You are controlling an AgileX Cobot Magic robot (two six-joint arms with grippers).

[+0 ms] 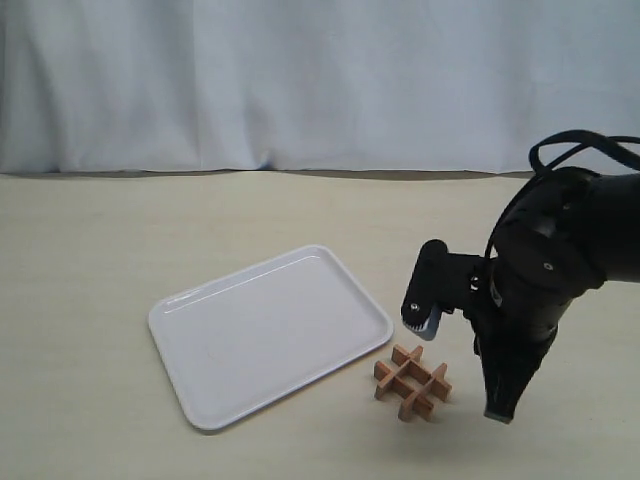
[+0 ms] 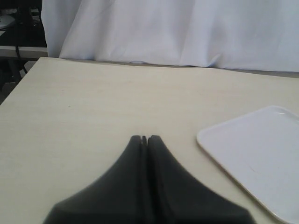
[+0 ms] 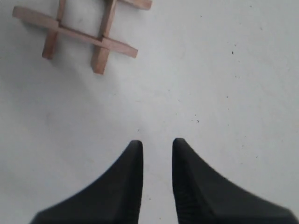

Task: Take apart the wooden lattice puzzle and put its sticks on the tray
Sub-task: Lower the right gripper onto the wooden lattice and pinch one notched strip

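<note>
The wooden lattice puzzle [image 1: 412, 382] lies assembled on the table, its sticks crossed two by two, just off the near right corner of the white tray [image 1: 270, 330]. Nothing lies on the tray. My right gripper [image 1: 498, 410] points down at the table to the right of the puzzle, apart from it. In the right wrist view this gripper [image 3: 156, 142] is open with a narrow gap and only bare table between its fingers, and the puzzle [image 3: 74, 31] sits ahead and to one side. My left gripper [image 2: 144, 138] is shut on nothing, with the tray [image 2: 261, 154] beside it.
A white curtain [image 1: 300, 80] hangs behind the table. The right arm's dark body [image 1: 560, 260] stands over the table's right side. In the left wrist view the table's corner [image 2: 44, 59] shows, with dark equipment [image 2: 18, 28] beyond it.
</note>
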